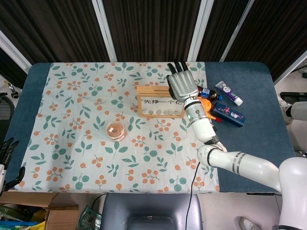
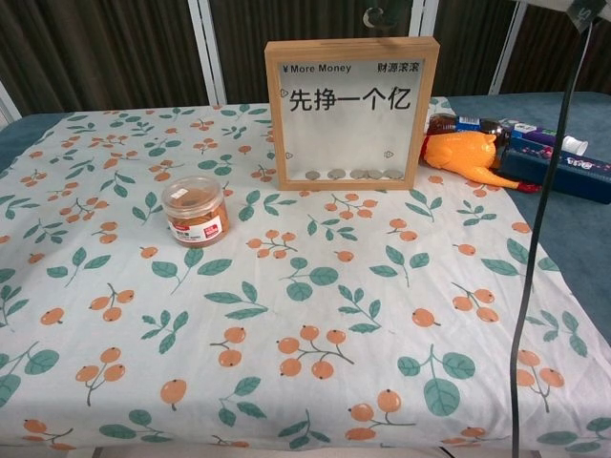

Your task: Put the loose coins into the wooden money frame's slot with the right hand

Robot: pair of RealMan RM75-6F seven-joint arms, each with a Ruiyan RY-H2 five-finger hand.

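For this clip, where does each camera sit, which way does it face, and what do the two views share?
Head view: high above the table, looking down; shows the right hand and its arm over the wooden money frame, and the left hand at the left edge.
Chest view: low at the table's near edge, facing the frame's front; a dark cable, a bit of the right arm and a fingertip show at the top.
Shared: the frame, small jar, orange toy chicken.
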